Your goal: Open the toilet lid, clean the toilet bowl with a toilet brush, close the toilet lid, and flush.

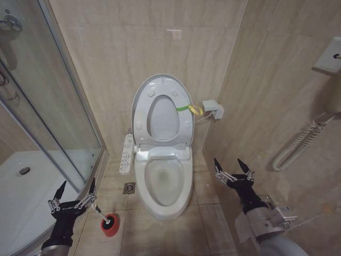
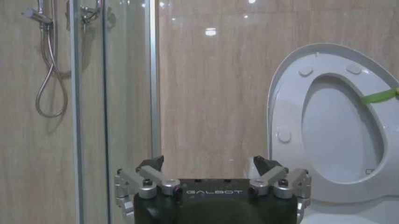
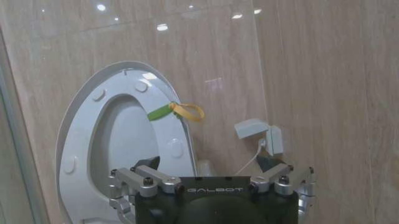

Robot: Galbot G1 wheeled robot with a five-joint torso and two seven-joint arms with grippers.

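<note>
Lid (image 1: 160,88) stands raised at frame centre, baring the bowl (image 1: 162,184) for scrubbing. Left gripper (image 1: 73,196) spreads empty at lower left beside the brush (image 1: 101,213); right gripper (image 1: 234,169), lower right, likewise gapes.

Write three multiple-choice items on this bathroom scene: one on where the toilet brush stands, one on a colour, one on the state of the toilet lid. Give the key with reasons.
1. Where is the toilet brush?
A. On the floor left of the toilet bowl, below the left gripper
B. Inside the bowl
C. In the right gripper

2. What colour is the brush's cup holder?
A. Blue
B. Red
C. White

3. How is the toilet lid?
A. Shut flat
B. Raised against the wall
C. Taken off

Key: 1 A, the handle rises from its holder by the shower edge; 2 B, the cup is red in the head view; 3 B, lid and seat ring both stand upright.
</note>
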